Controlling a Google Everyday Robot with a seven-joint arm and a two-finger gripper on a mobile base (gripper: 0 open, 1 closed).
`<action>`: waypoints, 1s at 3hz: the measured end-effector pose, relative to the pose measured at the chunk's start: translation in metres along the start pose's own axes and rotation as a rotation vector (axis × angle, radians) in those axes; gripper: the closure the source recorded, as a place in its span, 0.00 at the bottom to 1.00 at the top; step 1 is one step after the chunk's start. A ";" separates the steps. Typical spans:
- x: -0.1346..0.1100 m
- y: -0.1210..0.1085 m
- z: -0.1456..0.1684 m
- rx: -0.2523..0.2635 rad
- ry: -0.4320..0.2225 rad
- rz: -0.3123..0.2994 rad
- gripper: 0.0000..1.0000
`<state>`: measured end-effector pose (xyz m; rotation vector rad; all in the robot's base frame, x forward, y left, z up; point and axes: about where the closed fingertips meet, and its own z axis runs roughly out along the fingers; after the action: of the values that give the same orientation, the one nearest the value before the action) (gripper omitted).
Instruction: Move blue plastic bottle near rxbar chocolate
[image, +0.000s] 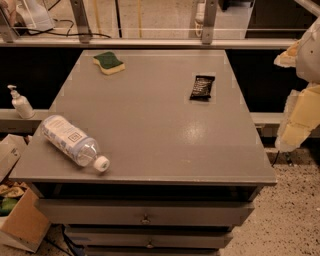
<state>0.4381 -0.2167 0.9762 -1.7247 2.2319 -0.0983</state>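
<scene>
The blue plastic bottle (71, 140) lies on its side near the front left corner of the grey table (150, 125), its white cap pointing toward the front right. The rxbar chocolate (202, 87), a small dark wrapper with light lettering, lies flat at the back right of the table. My gripper (299, 117) hangs at the right edge of the view, beyond the table's right side, well apart from both things and holding nothing that shows.
A green-and-yellow sponge (109, 62) lies at the back left of the table. A small white pump dispenser (21, 102) stands on a ledge to the left. Cardboard boxes (17, 215) sit on the floor at the lower left. Drawers (145, 212) are under the tabletop.
</scene>
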 end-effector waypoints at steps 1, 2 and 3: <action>0.000 0.000 0.000 0.000 0.000 0.000 0.00; -0.020 -0.004 -0.006 0.022 -0.029 -0.096 0.00; -0.071 -0.005 -0.013 0.049 -0.109 -0.297 0.00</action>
<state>0.4549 -0.1519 1.0044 -1.9719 1.8698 -0.1217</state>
